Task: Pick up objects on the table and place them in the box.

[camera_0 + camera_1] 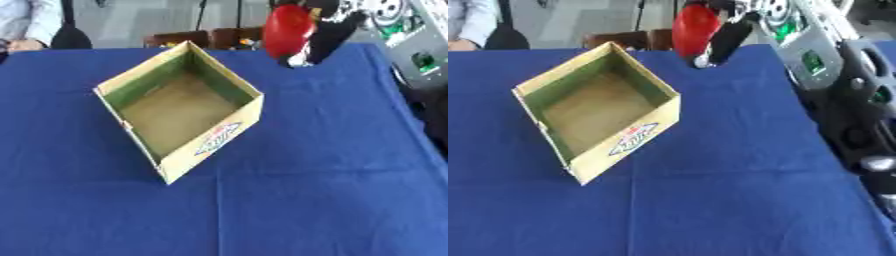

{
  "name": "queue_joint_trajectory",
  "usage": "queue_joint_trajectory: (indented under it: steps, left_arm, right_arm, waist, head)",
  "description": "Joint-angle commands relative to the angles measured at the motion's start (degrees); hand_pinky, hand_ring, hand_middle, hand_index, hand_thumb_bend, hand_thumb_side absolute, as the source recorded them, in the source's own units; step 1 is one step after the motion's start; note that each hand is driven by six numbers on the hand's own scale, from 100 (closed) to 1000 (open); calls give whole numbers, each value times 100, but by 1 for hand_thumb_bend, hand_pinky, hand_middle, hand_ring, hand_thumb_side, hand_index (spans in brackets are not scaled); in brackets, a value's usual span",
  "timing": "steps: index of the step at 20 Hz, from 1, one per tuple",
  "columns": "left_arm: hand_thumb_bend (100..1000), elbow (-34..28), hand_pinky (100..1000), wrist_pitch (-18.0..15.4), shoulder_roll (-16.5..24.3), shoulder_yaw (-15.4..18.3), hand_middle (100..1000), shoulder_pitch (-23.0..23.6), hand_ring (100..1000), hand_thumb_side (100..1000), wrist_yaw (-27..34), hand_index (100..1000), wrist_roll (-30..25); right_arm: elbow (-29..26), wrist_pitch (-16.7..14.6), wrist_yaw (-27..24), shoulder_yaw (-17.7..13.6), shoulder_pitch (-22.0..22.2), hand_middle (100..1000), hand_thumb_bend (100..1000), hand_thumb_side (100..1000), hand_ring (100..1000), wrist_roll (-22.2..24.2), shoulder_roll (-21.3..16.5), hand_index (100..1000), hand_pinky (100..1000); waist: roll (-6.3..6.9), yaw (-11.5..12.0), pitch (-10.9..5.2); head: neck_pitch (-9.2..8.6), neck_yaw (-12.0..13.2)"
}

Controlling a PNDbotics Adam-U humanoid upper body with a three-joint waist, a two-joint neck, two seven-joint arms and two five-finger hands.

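Carry step. My right hand (328,35) is up at about 2 o'clock from the box (179,112), fingers curled round a red rounded object (289,30), lifted above the far edge of the blue table (306,200). Box sits open-topped and askew, apparently holding nothing. Left hand not in sight. No other loose objects visible on the cloth. Next, I judge: swing the load toward 8 o'clock until it hangs over the opening, lower inside the walls, then uncurl.

box (214,137) yellow, logo red-blue | object (288,31) red | tablecloth (306,190) blue
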Motion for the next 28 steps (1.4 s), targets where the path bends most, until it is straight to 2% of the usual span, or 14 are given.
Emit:
queue_joint_trajectory:
  steps: [1, 8, 18, 28]
  left_arm:
    - [100, -85, 636, -6, 110, -3, 805, -35, 834, 984, 22, 861, -11]
    - [100, -85, 635, -5, 67, -44, 805, -63, 834, 985, 56, 861, -54]
    - [100, -85, 634, -32, 12, -95, 805, -147, 834, 985, 118, 862, -122]
    - [100, -85, 633, -31, -28, -107, 805, -190, 834, 986, 146, 862, -156]
  right_arm:
    - [-30, -25, 207, -39, -325, 563, 100, 100, 528, 4, 209, 697, 339]
    - [533, -41, 621, -27, -658, 562, 100, 100, 524, -92, 982, 701, 340]
    - [1594, -64, 1089, -103, -733, 555, 100, 100, 520, -366, 1979, 698, 338]
    - [2494, -101, 1506, -190, -583, 556, 100, 100, 525, -645, 2534, 693, 343]
  waist:
    - [-67, 29, -197]
    - [-83, 166, -188]
    - [-88, 379, -119]
    - [-99, 483, -28]
  head:
    - [-18, -43]
    - [-34, -151]
    - [-121, -351]
    - [-181, -437]
